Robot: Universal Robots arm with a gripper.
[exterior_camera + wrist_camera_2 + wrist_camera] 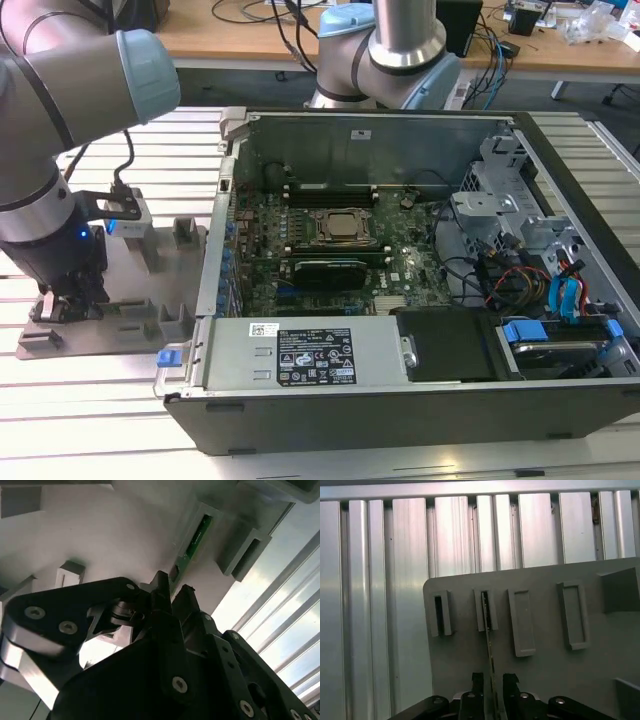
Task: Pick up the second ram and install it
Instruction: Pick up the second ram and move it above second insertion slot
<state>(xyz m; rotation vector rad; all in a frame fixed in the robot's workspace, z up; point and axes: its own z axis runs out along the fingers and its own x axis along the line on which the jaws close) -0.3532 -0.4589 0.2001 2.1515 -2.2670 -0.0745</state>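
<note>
Second ram (489,645) not yet lifted from holder tray (460,660).
The stick is seen standing on edge in a slot near the tray's edge, with its near end between the gripper (492,677) jaws. The jaws are held apart and straddle it with gaps on both sides. Installation in the open computer case (400,385) is judged undone.

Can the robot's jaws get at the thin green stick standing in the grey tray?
Probably yes. In the first wrist view the gripper sits low over the tray, its open jaws on either side of the stick.
</note>
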